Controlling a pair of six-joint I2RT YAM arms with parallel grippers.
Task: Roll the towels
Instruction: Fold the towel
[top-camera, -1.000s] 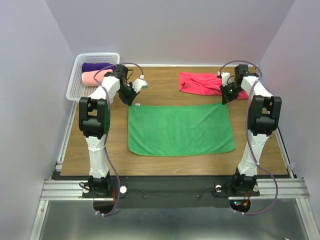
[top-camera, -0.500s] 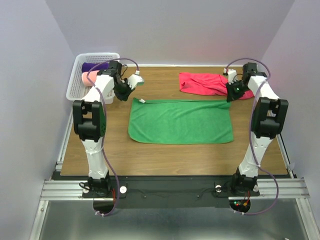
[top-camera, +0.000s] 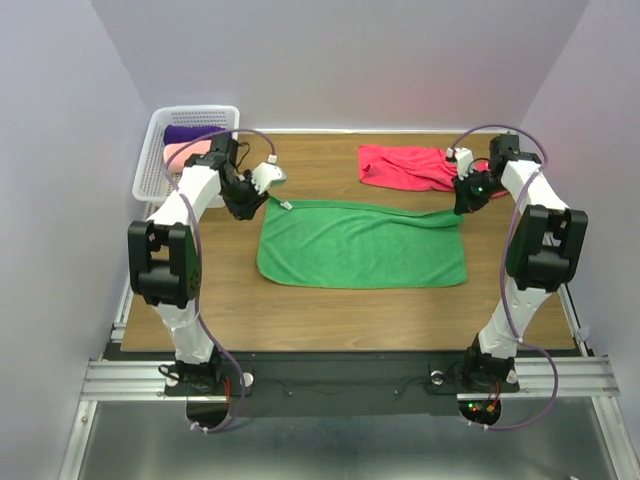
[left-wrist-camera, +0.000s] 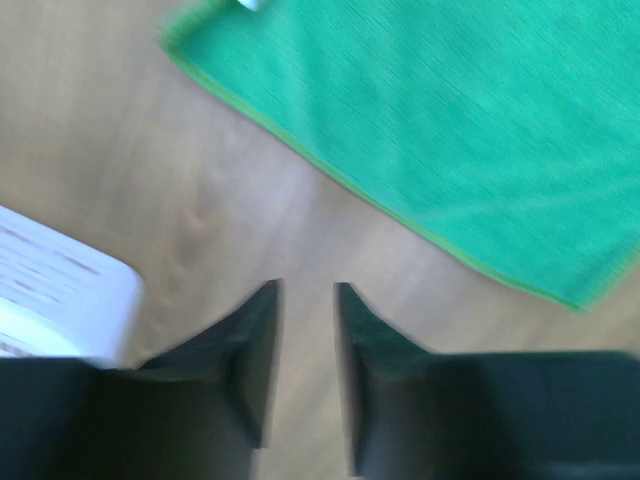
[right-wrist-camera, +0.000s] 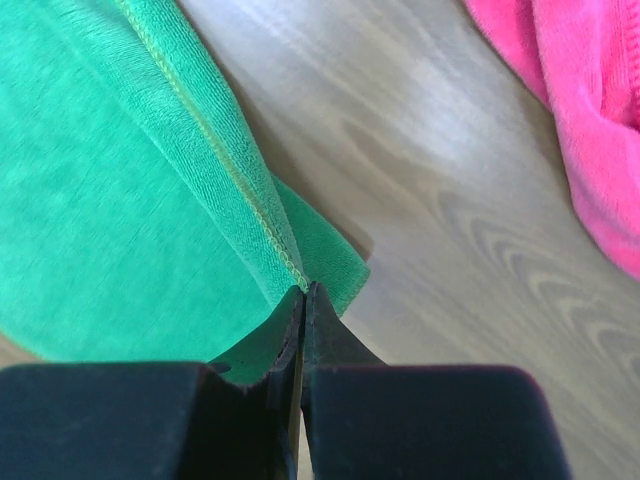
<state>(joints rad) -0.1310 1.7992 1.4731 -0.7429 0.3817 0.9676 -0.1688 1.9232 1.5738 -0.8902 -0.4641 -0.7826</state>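
The green towel (top-camera: 360, 245) (left-wrist-camera: 450, 130) lies spread on the wooden table, and its far edge rises in a fold at the right. My right gripper (top-camera: 461, 204) (right-wrist-camera: 303, 290) is shut on that towel's far right corner (right-wrist-camera: 250, 200). My left gripper (top-camera: 250, 208) (left-wrist-camera: 305, 290) hangs open over bare wood, just left of the towel's far left corner, with nothing between its fingers. A crumpled crimson towel (top-camera: 405, 166) (right-wrist-camera: 590, 100) lies at the back right. Rolled purple (top-camera: 185, 133) and salmon-pink (top-camera: 180, 153) towels rest in the basket.
The white mesh basket (top-camera: 150, 170) (left-wrist-camera: 50, 300) stands at the back left corner, close to my left arm. A small white tag (top-camera: 286, 205) sticks out at the green towel's far left corner. Bare wood (top-camera: 300, 330) runs along the near side.
The green towel was drawn a little toward the back. My left gripper opened, let go of the towel's left corner and drew back to the left. The right gripper stays shut on its corner.
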